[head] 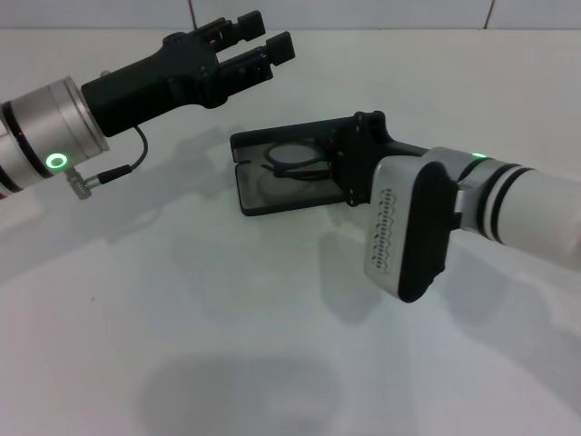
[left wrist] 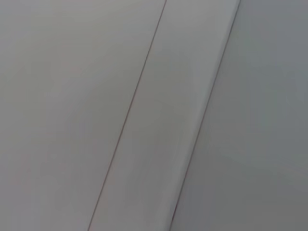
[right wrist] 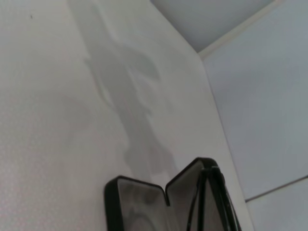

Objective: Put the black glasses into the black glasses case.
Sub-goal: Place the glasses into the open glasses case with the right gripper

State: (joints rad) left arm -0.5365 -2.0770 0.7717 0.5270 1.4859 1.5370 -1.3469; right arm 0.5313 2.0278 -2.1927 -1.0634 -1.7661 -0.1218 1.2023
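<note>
The black rectangular hard-shell glasses case (head: 277, 174) lies open on the white table (head: 182, 345), and the thin black wire-frame glasses (head: 295, 162) appear to be in or just over it, one lens visible against the grey lining. Risk: the right gripper (head: 356, 156) sits at the case's right end, over or against the frame; any sideways move could snag a temple on the case, or shove the light case across the smooth surface. Whether its fingers are closed or spread, and whether they hold the frame, cannot be determined, since the wrist body hides them. The left gripper (head: 263, 45) is raised behind the case, well apart, fingers spread and empty.
</note>
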